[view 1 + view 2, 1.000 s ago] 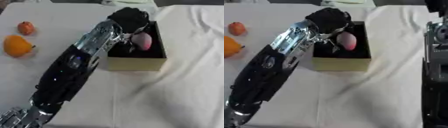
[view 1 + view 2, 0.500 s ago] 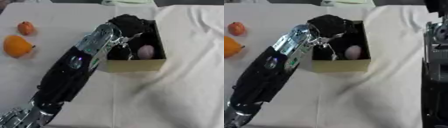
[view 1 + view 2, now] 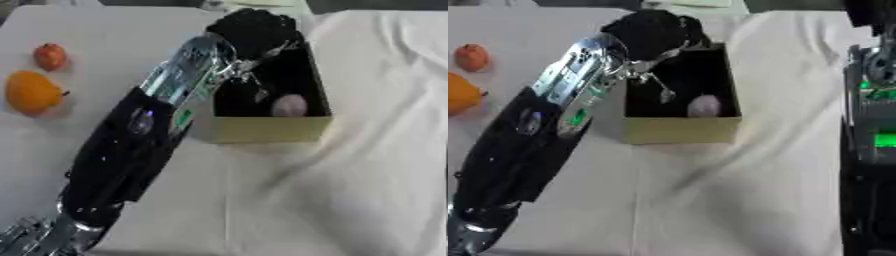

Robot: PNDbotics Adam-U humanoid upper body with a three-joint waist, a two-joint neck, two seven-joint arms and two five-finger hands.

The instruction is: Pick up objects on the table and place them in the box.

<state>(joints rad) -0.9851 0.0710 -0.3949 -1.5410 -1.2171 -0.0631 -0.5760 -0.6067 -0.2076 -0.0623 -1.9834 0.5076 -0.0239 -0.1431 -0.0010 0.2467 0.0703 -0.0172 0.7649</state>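
Observation:
An open cardboard box point(image 3: 262, 130) with a dark inside stands at the upper middle of the table. A pale pink rounded object point(image 3: 289, 105) lies on its floor near the front wall. My left arm reaches up from the lower left, and my black left hand point(image 3: 255, 29) hovers over the box's far left corner, open, fingers hanging relaxed with nothing in them. An orange fruit point(image 3: 31, 92) and a smaller red fruit point(image 3: 50, 56) rest on the table to the left. My right hand shows in part at the right edge of the right eye view.
A wrinkled white cloth point(image 3: 359, 190) covers the table. My right arm point(image 3: 872, 125), dark with green lights, runs down the right edge of the right eye view. My left hand's thin metal thumb extends over the box.
One second ago my left hand held the pink object above the box. It let go, the object now lies in the box, and the hand has barely moved.

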